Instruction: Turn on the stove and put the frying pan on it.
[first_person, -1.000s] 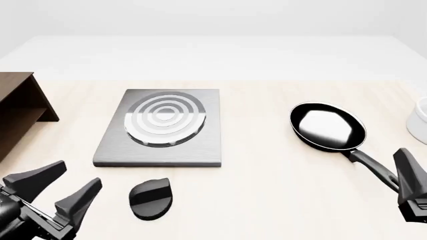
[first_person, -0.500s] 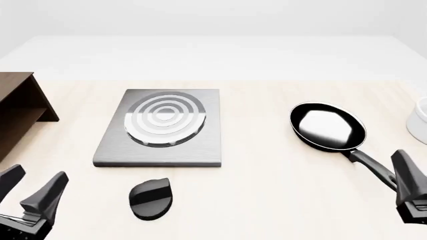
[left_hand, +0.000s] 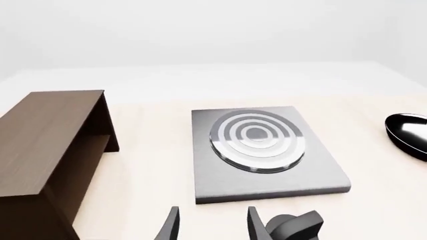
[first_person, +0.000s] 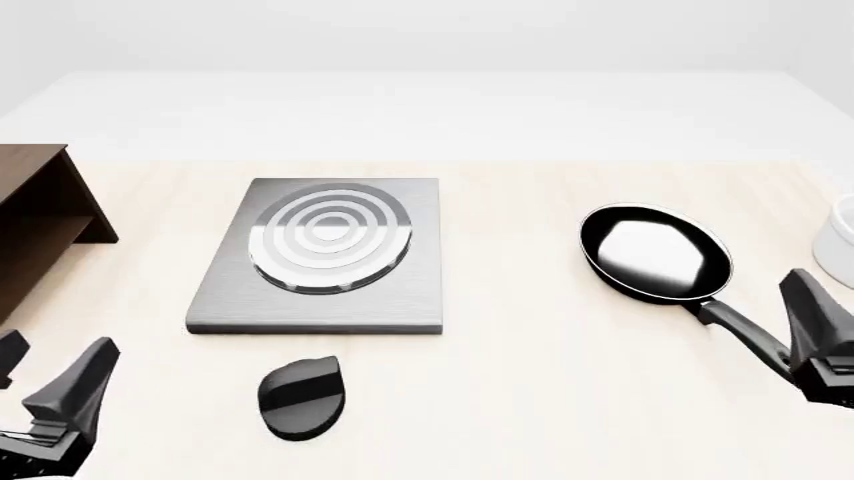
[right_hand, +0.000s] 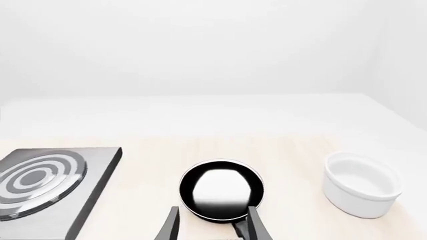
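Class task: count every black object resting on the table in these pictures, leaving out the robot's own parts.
2. The frying pan lies right of the stove; the black oval knob sits just in front of the stove's near edge. None seems hidden.

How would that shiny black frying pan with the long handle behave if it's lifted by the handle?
The round glossy black frying pan is probably rigid. Gripped far out on its long black handle, the bowl would likely droop or twist. Its glossy finish suggests it could slip in the right gripper.
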